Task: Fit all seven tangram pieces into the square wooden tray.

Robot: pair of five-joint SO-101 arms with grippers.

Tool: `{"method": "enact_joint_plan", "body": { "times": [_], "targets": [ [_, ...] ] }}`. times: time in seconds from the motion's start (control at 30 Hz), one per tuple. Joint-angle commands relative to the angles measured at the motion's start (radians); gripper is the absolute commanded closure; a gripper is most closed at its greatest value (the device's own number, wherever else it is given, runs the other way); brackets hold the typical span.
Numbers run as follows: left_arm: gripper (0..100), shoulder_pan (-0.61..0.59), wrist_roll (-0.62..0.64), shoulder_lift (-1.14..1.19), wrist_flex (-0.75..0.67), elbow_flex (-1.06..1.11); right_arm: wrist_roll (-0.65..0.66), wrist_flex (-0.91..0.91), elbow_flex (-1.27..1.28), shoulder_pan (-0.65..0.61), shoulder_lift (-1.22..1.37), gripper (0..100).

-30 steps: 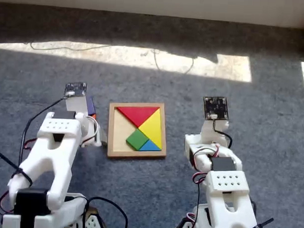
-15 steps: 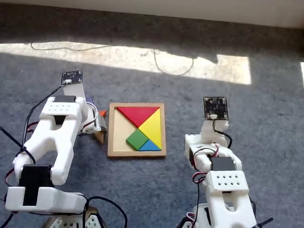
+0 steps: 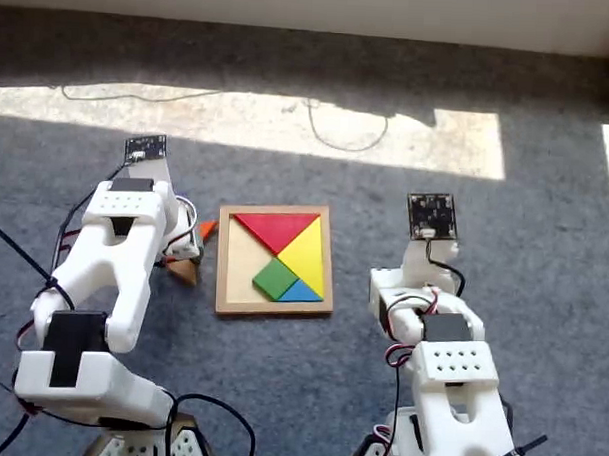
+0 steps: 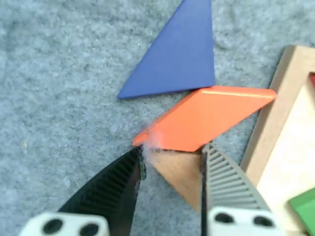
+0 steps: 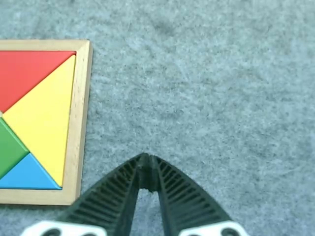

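Closing on tan triangle [image 4: 179, 177] beside tray [image 3: 223, 257], left hand [image 4: 172, 152] not yet clamped.

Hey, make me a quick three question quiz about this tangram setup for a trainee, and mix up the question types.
1. Multiple choice: how many pieces sit in the wooden tray? A three, B four, C seven.
2. True or false: the right gripper is shut, over bare carpet beside the tray.
3. Fill in: the orange parallelogram lies between the dark blue triangle and the ____ triangle.
Key: 1 B. 2 true. 3 tan, meaning the tan triangle.
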Motion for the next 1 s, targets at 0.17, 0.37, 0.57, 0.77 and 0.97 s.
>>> {"method": "enact_joint_plan", "body": {
  "times": [0.17,0.37,0.57,0.77,0.97],
  "targets": [
    [85,0.005,-0.061,0.012,0.028,-0.018,0.0,-0.021,0.001,0.005,-0.016,98.8],
    [85,0.005,-0.212,0.012,0.058,-0.019,0.0,-0.021,0.001,0.005,-0.016,98.8],
    [85,0.004,-0.368,0.012,0.057,-0.019,0.0,-0.021,0.001,0.005,-0.016,98.8],
    [85,0.004,-0.47,0.001,0.08,-0.019,0.0,-0.021,0.001,0.005,-0.016,98.8],
    [85,0.004,-0.6,-0.208,0.103,0.061,0.002,-0.021,0.001,0.005,-0.016,98.8]
  ]
}}
